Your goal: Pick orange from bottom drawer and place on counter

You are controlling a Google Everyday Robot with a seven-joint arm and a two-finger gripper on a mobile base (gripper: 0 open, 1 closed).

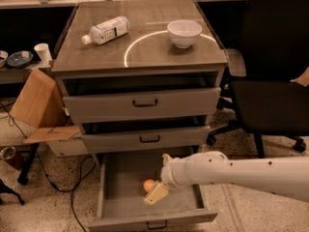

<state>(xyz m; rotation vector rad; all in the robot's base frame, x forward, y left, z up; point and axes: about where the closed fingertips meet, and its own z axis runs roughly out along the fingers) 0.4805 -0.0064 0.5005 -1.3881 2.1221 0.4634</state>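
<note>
At the near edge of the view, the bottom drawer point(103, 197) of a grey cabinet stood pulled out, its small black handle facing the camera. Toward the middle of the drawer floor lay the orange point(148, 184). A white robot arm point(241, 171) reached in from the right. Its tan gripper point(156, 194) hung down into the drawer just beside the orange, on the fruit's right and nearer side. Whether it touched the fruit could not be told, but the gripper was open. Above the open drawer sat two shallower grey drawers, the middle drawer point(145, 140) and the top drawer point(145, 103), each with a dark gap above it. Higher and farther back was the counter point(149, 54), a glossy grey-brown top with a bright curved reflection. On it a clear plastic bottle point(106, 30) lay on its side at the left, and a white bowl point(184, 32) stood upright at the right. A black office chair point(275, 81) stood to the right of the cabinet, and a cardboard box point(38, 103) leaned at its left.
</note>
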